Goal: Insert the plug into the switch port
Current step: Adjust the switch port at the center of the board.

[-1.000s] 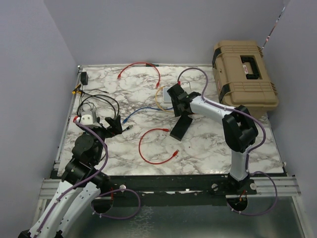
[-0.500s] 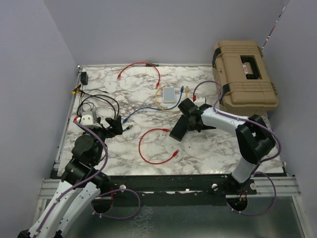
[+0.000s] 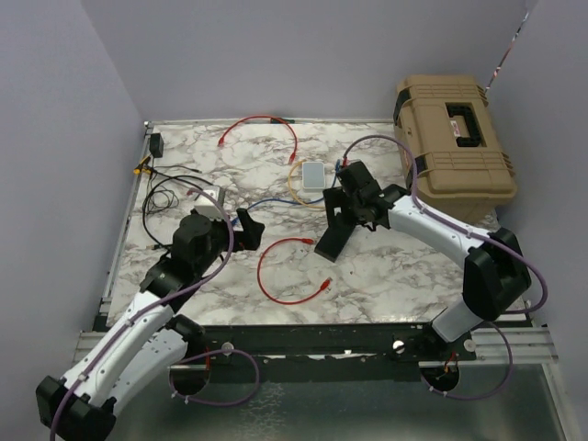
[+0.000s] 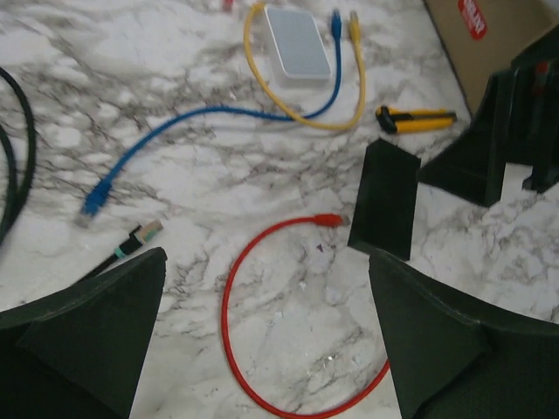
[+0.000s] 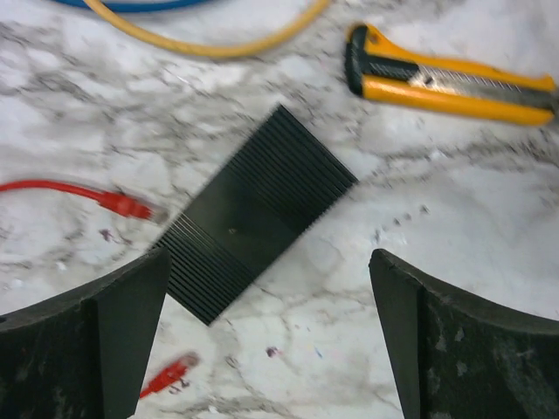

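Note:
The switch point(image 3: 333, 236) is a flat black ribbed box lying at an angle on the marble table. It also shows in the right wrist view point(image 5: 258, 209) and the left wrist view point(image 4: 386, 199). A red cable point(image 3: 276, 280) loops in front of it. One red plug point(image 4: 328, 220) lies right by the switch's near-left edge, and it shows in the right wrist view too point(image 5: 127, 205). My right gripper point(image 3: 345, 206) hangs open and empty just above the switch's far end. My left gripper point(image 3: 250, 229) is open and empty, left of the red loop.
A grey-white box point(image 3: 314, 175) with yellow and blue cables sits behind the switch. A yellow utility knife point(image 5: 450, 74) lies beside it. A tan case point(image 3: 455, 138) stands at the back right. Black cables point(image 3: 179, 188), a power adapter point(image 3: 156, 144) and another red cable point(image 3: 262, 124) lie at left and back.
My left arm has swung right and forward from the table's left edge toward the red loop. My right gripper has risen a little above the switch.

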`<state>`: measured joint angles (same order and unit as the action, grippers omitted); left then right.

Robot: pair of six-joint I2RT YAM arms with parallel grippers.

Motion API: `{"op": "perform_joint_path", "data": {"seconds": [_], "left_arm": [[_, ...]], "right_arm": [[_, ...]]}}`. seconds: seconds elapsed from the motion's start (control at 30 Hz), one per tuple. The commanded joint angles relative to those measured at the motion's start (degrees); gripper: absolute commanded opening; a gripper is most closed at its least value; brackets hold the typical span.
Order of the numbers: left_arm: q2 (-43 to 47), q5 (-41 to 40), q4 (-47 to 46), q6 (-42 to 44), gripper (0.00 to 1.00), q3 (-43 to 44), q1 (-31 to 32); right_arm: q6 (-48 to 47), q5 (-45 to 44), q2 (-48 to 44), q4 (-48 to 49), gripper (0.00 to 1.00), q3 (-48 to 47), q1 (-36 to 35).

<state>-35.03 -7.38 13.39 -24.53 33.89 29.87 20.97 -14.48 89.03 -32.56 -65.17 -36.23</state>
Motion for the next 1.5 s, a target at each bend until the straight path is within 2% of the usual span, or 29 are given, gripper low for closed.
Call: {"op": "perform_joint_path", "data": {"seconds": [0.0, 0.2, 0.37, 0.5, 0.73, 1.07, 1.27, 1.37, 1.47], "left_arm": [[-8.1, 12.6, 1.9, -2.3, 0.99, 1.0, 0.4], [-11.1, 15.3, 0.9, -0.9, 0.99, 0.0, 0.7], [-11.3, 14.0, 0.6, -0.4, 0.99, 0.1, 0.7], [-11.3, 14.1, 0.2, -0.5, 0.99, 0.0, 0.7], [-11.4, 15.2, -0.8, -1.0, 0.99, -0.2, 0.8], [-12.2, 17.4, -1.7, -1.2, 0.99, -0.5, 0.8], [-13.4, 18.9, -1.9, -1.0, 0.99, -0.4, 0.7], [-13.0, 18.6, -1.9, -0.7, 0.99, -0.4, 0.7], [-11.7, 17.7, -0.6, 0.9, 0.99, 0.2, 0.8]], "right_arm": [[-2.4, 7.2, 6.9, 4.2, 0.99, -5.8, 1.2], [1.0, 3.0, 15.5, 3.4, 0.93, -13.3, 3.1], [2.2, 1.1, 20.1, 2.7, 0.76, -15.9, 4.5], [3.6, 0.7, 21.5, 2.9, 0.65, -14.5, 4.7], [8.3, -1.3, 21.0, 4.2, 0.57, -7.4, 5.5], [17.3, -1.9, 8.5, 3.2, 0.57, 9.4, 5.5], [21.6, 3.8, -3.1, 5.5, 0.58, 19.5, 5.5], [20.6, 5.4, -8.1, 4.6, 0.63, 21.9, 5.4], [15.8, 5.7, -14.5, 1.8, 0.74, 21.9, 5.0]]}}
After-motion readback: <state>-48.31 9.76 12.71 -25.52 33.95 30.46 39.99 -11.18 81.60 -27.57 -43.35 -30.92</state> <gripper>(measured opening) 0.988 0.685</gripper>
